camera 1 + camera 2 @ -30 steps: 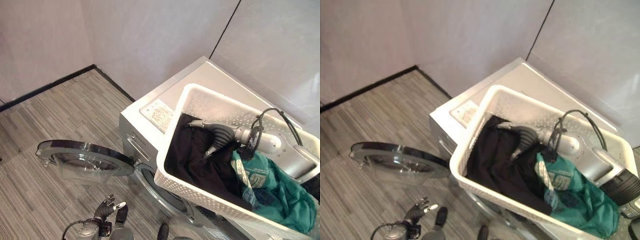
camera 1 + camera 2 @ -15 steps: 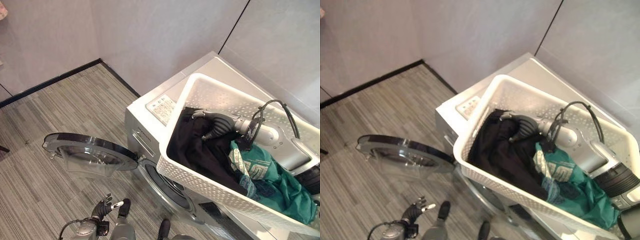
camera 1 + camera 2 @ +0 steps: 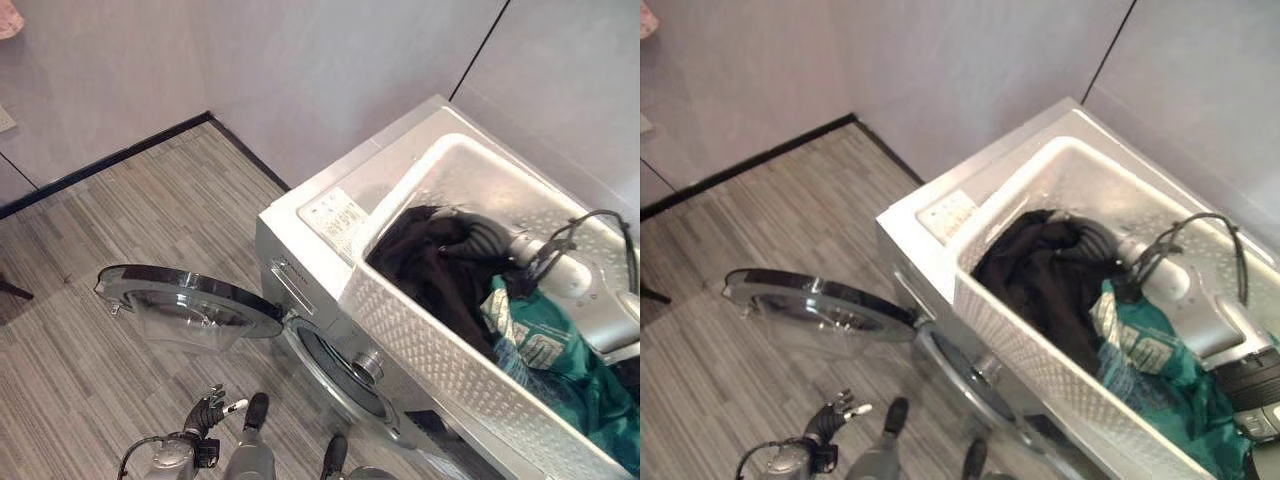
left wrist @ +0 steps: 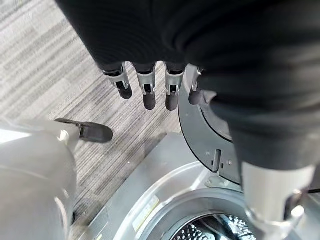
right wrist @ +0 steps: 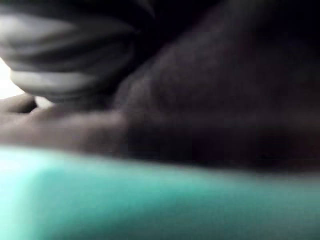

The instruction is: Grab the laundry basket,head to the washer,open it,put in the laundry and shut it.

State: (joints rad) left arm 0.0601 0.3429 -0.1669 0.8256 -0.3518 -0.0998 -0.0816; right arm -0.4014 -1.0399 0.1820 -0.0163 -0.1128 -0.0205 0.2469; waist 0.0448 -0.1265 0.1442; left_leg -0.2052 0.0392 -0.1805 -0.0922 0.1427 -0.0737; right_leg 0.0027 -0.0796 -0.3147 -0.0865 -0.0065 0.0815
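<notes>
Your right hand (image 3: pixel 478 238) is down in the basket (image 3: pixel 440 345), its dark cover pressed into the black garment (image 3: pixel 425 265). The fingers are buried in the cloth, so you cannot tell whether they have closed on it. A second ago that hand lay flatter across the black cloth; now the garment is bunched up higher around it, which suggests you are gathering it for a lift. The whole view has also shifted, so part of the difference is the head moving.

The basket sits on top of the washer (image 3: pixel 300 240), and it holds the black garment on the washer-panel side and a green one (image 3: pixel 560 365) just beside it, under your forearm.

Below, the door (image 3: pixel 190 305) stands wide open and the drum (image 4: pixel 210 232) shows bare metal, so no laundry looks loaded yet.

Your left hand (image 4: pixel 145 82) hangs low by the door, fingers straight and relaxed, holding nothing.
</notes>
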